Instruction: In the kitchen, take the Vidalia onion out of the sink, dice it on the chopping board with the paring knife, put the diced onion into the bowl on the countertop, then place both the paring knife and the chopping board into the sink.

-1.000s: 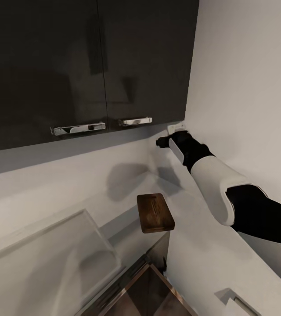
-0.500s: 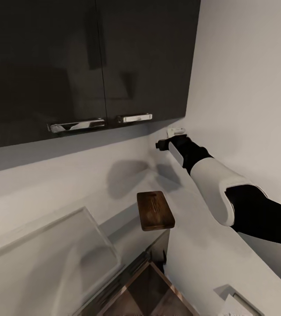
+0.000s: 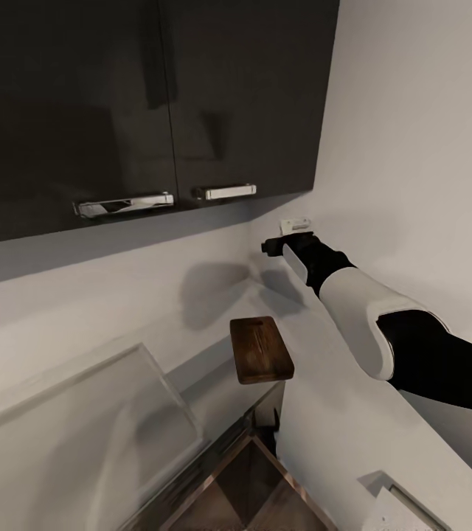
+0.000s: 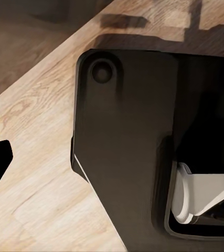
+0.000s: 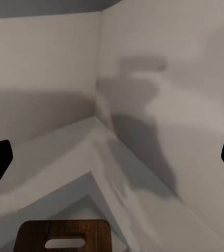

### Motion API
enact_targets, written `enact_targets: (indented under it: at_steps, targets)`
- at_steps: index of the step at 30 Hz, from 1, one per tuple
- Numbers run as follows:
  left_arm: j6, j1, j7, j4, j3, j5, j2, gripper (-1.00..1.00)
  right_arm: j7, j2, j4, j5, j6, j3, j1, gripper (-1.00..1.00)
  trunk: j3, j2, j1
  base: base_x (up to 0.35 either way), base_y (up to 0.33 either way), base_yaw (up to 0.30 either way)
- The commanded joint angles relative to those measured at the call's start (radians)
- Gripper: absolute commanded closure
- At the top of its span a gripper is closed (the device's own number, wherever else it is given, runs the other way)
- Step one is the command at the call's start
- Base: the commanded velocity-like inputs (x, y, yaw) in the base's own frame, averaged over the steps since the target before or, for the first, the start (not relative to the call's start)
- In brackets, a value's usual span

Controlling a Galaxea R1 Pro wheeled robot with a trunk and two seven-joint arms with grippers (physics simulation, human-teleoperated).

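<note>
Reaching its right arm (image 3: 369,317) toward the far wall with fingers spread and empty, the robot floats above the chopping board (image 3: 260,349), seemingly between steps and needing to relocate the sink next.

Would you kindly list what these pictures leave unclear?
- Right gripper, head view: small and far along the arm, jaws unreadable.
- Chopping board, right wrist view: cut off by the picture's edge.
- Cabinet contents, head view: hidden behind closed doors.

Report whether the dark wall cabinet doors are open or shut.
Shut: both doors of the wall cabinet lie flush, their chrome handles level in line.
</note>
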Motion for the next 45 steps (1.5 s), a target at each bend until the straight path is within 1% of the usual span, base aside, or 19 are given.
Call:
enact_targets:
  at_steps: [1,10,15,17,21,23,34,45]
  targets:
    - [-0.001,0.0,0.0,-0.001,0.0,0.008,0.0,-1.0,-0.003,0.0,-0.001,0.001,0.007,0.007,-0.001,-1.0,-0.004,-0.002,0.001,0.0,0.0,0.0]
    - [-0.001,0.0,0.002,-0.002,0.0,0.007,0.0,-1.0,-0.003,0.0,0.0,0.003,-0.005,0.007,0.0,-1.0,-0.019,-0.002,0.001,0.0,0.0,0.0]
    - [-0.001,0.0,0.002,-0.001,0.001,0.006,0.001,-1.0,-0.003,0.0,0.008,0.004,-0.045,0.007,0.007,-1.0,-0.027,-0.002,0.001,0.0,0.0,0.0]
    - [-0.001,0.0,0.002,-0.001,0.002,0.006,0.002,-1.0,-0.002,0.0,0.028,0.004,-0.066,0.007,0.01,-1.0,-0.03,-0.002,0.001,0.0,0.0,0.0]
    - [-0.001,0.0,0.002,-0.001,0.002,0.006,0.003,-1.0,-0.001,0.0,0.08,0.006,-0.133,0.008,0.012,-1.0,-0.033,-0.002,0.001,0.0,0.0,0.0]
    - [-0.001,0.0,0.002,-0.001,0.001,0.007,0.003,-1.0,-0.002,0.0,0.09,0.007,-0.149,0.008,0.012,-1.0,-0.033,-0.002,0.001,0.0,0.0,0.0]
    - [-0.001,0.0,0.002,0.0,0.003,0.007,0.003,-1.0,-0.003,0.0,0.101,0.005,-0.156,0.008,0.013,-1.0,-0.034,-0.002,0.001,0.0,0.0,0.0]
    - [0.0,0.0,0.002,0.008,0.003,0.008,0.001,-1.0,-0.003,0.0,0.11,0.005,-0.157,0.008,0.013,-1.0,-0.05,-0.002,0.001,0.0,0.0,0.0]
